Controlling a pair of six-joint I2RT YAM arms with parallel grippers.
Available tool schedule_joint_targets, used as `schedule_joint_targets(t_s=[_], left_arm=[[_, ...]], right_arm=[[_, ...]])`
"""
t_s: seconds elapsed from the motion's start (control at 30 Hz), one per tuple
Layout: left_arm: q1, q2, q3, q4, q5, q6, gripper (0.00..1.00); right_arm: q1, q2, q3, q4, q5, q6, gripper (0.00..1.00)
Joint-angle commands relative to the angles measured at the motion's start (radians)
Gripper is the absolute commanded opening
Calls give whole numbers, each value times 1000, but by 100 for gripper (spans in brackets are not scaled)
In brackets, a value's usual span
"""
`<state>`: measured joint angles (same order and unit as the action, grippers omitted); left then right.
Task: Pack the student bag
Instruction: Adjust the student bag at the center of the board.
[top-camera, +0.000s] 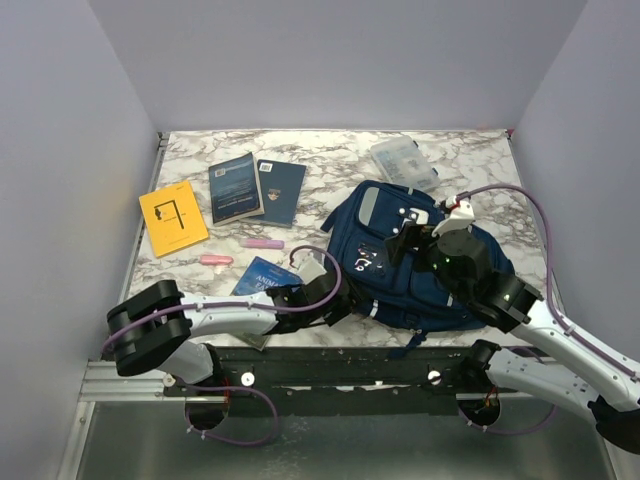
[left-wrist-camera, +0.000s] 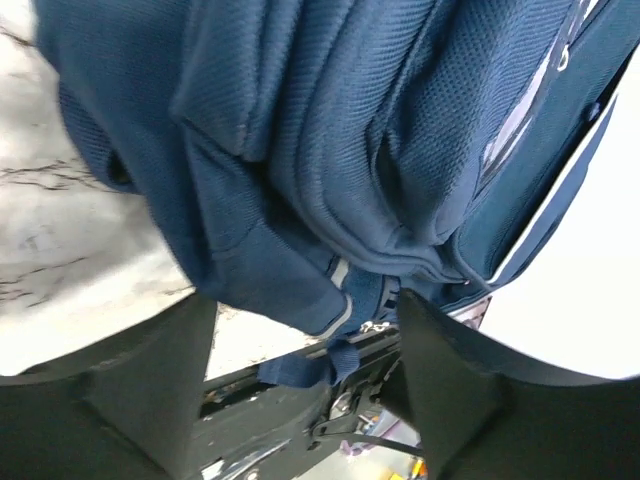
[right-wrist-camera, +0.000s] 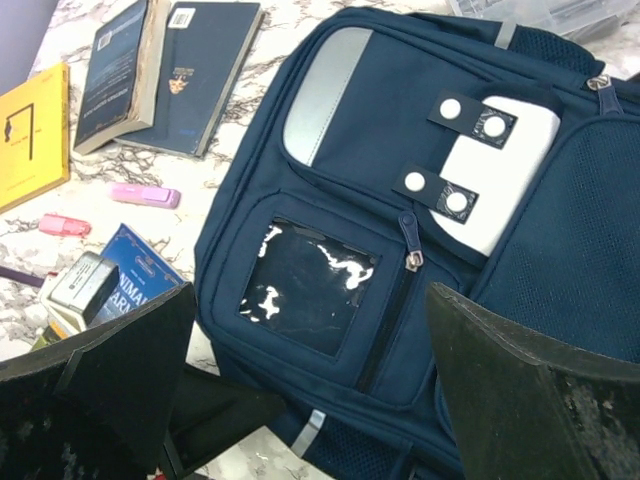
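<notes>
The spread left gripper (top-camera: 338, 298) straddles the near-left corner of the navy blue fabric backpack (top-camera: 395, 285) at the near edge of the table (top-camera: 330, 150); the right gripper (top-camera: 408, 238) hovers spread above.

The left arm (top-camera: 230, 318) lies low along the near edge of the tabletop (top-camera: 330, 150), stretched from its base at the near-left toward the middle. The left gripper (top-camera: 338, 298) points right with its jaws apart, and both dark fingers (left-wrist-camera: 150, 380) stand wide in the wrist view. The right arm (top-camera: 560, 335) starts at the near-right, swings outward, then folds back toward the centre. The right gripper (top-camera: 405, 240) hangs above the tabletop, tilted downward, jaws spread wide.
</notes>
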<state>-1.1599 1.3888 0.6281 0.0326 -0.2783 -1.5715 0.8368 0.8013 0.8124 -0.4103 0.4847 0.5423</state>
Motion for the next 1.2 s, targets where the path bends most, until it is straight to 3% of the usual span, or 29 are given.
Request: schedule_joint_targets(t_s=[0.0,0.13,0.37,0.67,0.83,1.07,1.17], left_arm=[[17,79,51,16,20,-28,64],[47,147,86,18,104,-3,48],[108,100,76,9,95,137,0],[322,70,157,-130,189,467,0],[430,120,252,-171,323,652,0],[507,204,382,-169,514,768,0],[541,219,420,-175,546,787,0]], right_arm=[[4,-29,-32,-31,40,15,100],[4,-37,-30,-30,44,7,100],[5,-43,-27,-10,94,-16,100],[4,-47,-31,-18,103,-16,100],[4,-25,-56,-8,56,5,100],[5,61,-111,-11,-108,76,100],[4,107,-151,57,-263,62,100]])
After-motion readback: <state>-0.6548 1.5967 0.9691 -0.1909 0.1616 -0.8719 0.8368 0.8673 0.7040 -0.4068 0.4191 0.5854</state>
